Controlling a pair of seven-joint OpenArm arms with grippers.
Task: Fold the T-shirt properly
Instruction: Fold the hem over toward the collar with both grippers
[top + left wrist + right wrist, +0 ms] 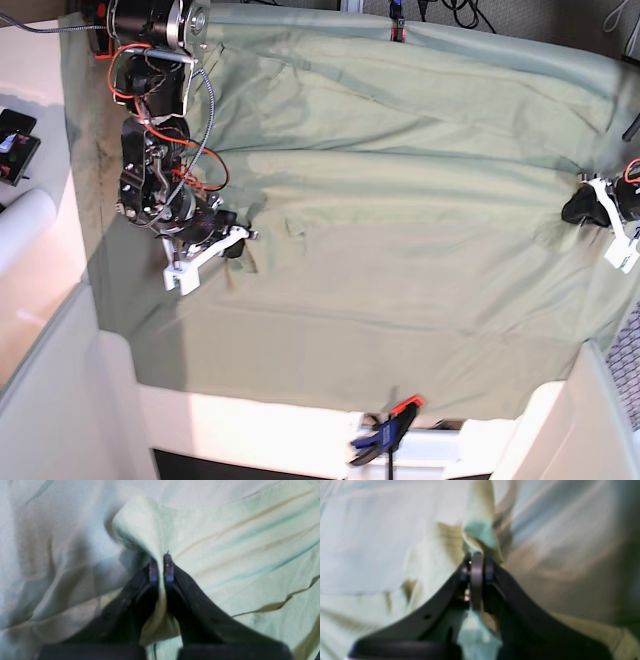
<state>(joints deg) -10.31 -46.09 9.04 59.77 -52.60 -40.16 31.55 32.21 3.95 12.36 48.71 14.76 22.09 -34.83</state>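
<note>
1. Covering the whole surface point(90, 230) is a dull green cloth point(480, 60), held at the near edge by a clamp point(385, 432); the T-shirt point(400, 240) lies spread across its middle, reaching from one arm to the other.
2. I judge the T-shirt light, soft and limp: it will sag and wrinkle when lifted, so the edges and corners are the good places to hold.
3. On the left of the base view, the right gripper point(477, 565) has its jaws closed on a pinched ridge of T-shirt fabric.
4. On the right of that view, the left gripper point(161, 566) has narrow jaws too, gripping a raised fold at the T-shirt's edge.
</note>
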